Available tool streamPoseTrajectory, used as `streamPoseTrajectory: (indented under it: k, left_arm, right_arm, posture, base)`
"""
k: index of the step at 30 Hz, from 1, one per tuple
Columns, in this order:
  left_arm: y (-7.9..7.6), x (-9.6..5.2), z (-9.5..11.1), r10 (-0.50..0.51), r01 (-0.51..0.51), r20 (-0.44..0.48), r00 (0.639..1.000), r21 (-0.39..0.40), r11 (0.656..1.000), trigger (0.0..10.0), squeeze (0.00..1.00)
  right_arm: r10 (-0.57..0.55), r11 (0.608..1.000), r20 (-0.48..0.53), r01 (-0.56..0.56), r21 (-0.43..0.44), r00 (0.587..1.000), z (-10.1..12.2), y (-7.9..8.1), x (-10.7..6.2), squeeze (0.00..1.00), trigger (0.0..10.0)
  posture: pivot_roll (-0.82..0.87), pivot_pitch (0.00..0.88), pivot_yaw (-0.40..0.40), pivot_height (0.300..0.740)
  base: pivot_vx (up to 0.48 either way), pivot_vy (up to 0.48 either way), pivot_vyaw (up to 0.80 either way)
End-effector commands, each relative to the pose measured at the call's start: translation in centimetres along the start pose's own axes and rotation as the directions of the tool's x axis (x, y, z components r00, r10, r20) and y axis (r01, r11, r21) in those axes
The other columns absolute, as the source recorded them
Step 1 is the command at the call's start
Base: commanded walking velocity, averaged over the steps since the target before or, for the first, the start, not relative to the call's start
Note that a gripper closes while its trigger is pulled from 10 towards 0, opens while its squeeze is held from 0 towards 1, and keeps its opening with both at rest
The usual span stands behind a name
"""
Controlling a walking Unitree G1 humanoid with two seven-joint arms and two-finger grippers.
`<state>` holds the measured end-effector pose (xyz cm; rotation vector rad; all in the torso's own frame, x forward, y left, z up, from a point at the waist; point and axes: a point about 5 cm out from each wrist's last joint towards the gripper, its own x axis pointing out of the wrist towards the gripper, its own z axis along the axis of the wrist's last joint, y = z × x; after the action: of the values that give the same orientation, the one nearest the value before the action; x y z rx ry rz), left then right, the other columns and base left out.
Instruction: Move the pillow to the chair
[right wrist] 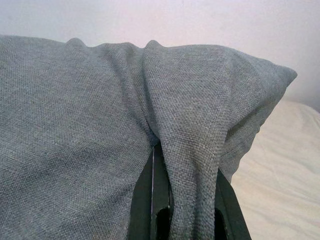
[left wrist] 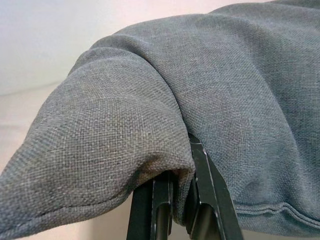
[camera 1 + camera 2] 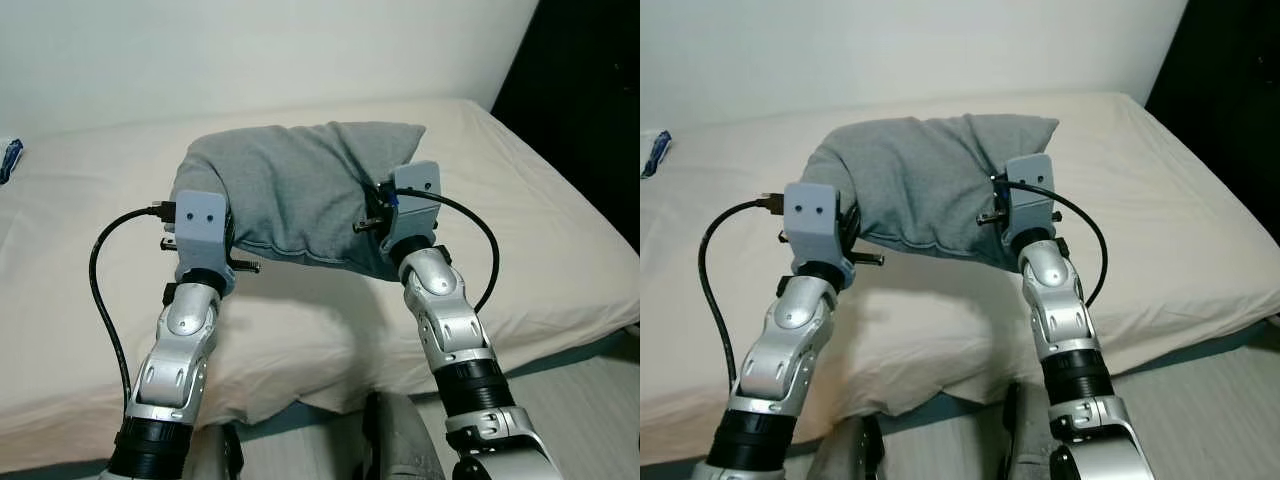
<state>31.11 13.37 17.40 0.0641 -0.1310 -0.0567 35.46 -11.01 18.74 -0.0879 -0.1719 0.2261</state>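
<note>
— Cream sheets covered the bed [image 3: 560,250] below a bare white wall, and we had the pillow [image 3: 290,195] lifted just above the bed, one end pinched by each arm.

— Yes; our left gripper [image 2: 172,200] had clamped a fold of coarse grey weave, and our right gripper [image 1: 172,200] had clamped another. The pillow sagged, soft and lumpy.

— To carry it well, we judged both pinches needed keeping level and firm, since loose fabric could slip.

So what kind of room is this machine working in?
Most likely a bedroom: a wide bed with a cream sheet stands against a plain white wall, and both grippers hold a soft grey fabric pillow above it.
</note>
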Motion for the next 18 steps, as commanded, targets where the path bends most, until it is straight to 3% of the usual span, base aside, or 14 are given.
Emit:
streamPoseTrajectory:
  k: [1, 18]
  left_arm:
    - [-1.46, -0.12, 0.63, -0.081, 0.081, 0.041, 0.996, 0.009, 0.997, 10.0, 0.0]
    - [-1.32, -0.15, 0.56, -0.073, 0.073, 0.041, 0.996, 0.007, 0.997, 10.0, 0.0]
  right_arm:
    - [0.064, 0.998, 0.053, -0.063, -0.011, 0.997, 1.26, 1.45, 0.24, 0.0, 10.0]
    - [0.077, 0.997, 0.052, -0.077, -0.01, 0.996, 1.33, 1.62, 0.38, 0.0, 10.0]
  posture:
    - [-0.02, 0.11, -0.034, 0.657]
    - [-0.02, 0.112, -0.038, 0.707]
  base:
    - [0.0, 0.0, 0.0]
    - [0.0, 0.0, 0.0]
